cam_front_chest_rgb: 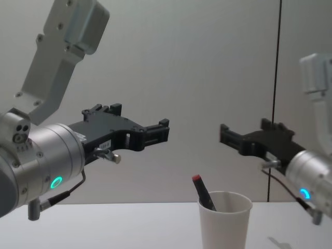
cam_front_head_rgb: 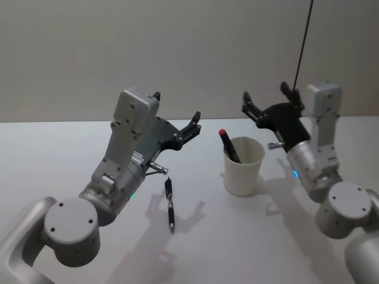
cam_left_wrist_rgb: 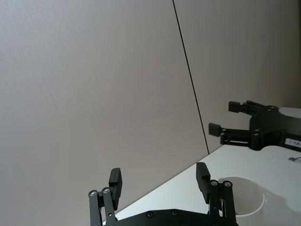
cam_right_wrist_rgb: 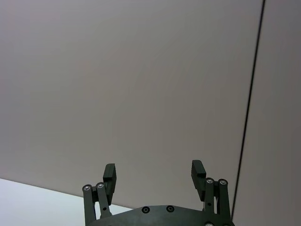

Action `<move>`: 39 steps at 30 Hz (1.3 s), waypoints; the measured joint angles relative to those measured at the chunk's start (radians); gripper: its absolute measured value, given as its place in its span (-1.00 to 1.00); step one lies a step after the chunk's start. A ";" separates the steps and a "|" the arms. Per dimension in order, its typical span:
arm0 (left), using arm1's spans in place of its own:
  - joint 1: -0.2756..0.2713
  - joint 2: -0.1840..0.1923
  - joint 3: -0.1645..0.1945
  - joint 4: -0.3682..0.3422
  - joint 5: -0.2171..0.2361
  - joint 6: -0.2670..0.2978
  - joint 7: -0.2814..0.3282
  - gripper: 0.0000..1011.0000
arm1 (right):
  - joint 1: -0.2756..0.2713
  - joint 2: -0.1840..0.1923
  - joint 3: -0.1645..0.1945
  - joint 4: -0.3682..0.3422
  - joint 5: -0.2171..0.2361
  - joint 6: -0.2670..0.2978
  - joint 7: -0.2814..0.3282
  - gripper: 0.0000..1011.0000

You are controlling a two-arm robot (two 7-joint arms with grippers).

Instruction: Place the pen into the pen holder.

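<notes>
Left gripper (cam_front_head_rgb: 176, 105) hangs open, empty, centre-left; right gripper (cam_front_head_rgb: 265, 94) open, upper right. Right of centre the cup (cam_front_head_rgb: 243, 174) holds a red-capped pen (cam_front_head_rgb: 227, 142); a black pen (cam_front_head_rgb: 170, 204) lies on the desk (cam_front_head_rgb: 71, 148), lower centre. Pick not begun, I reckon: I'd lower the left one over it.

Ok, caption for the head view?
Raised, open left pincer and right pincer; red-capped pen in pen holder, black pen on table.

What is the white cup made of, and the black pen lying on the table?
The pen holder looks like matte white paper: thin wall, rolled rim. The black pen seems to be smooth dark plastic, going by its faint sheen.
</notes>
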 joint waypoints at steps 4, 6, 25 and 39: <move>0.000 0.000 0.000 0.000 0.000 0.000 0.000 0.99 | -0.041 0.021 0.012 -0.061 0.008 0.019 -0.009 0.98; 0.000 0.000 0.000 0.000 0.000 0.000 0.000 0.99 | -0.066 0.033 0.019 -0.095 0.013 0.031 -0.013 0.98; 0.000 0.000 0.000 0.000 0.000 0.000 0.000 0.99 | -0.249 0.114 0.052 -0.310 0.042 0.107 -0.016 0.98; 0.000 0.000 0.000 0.000 0.000 0.000 0.000 0.99 | -0.315 0.144 0.065 -0.383 0.049 0.142 -0.010 0.98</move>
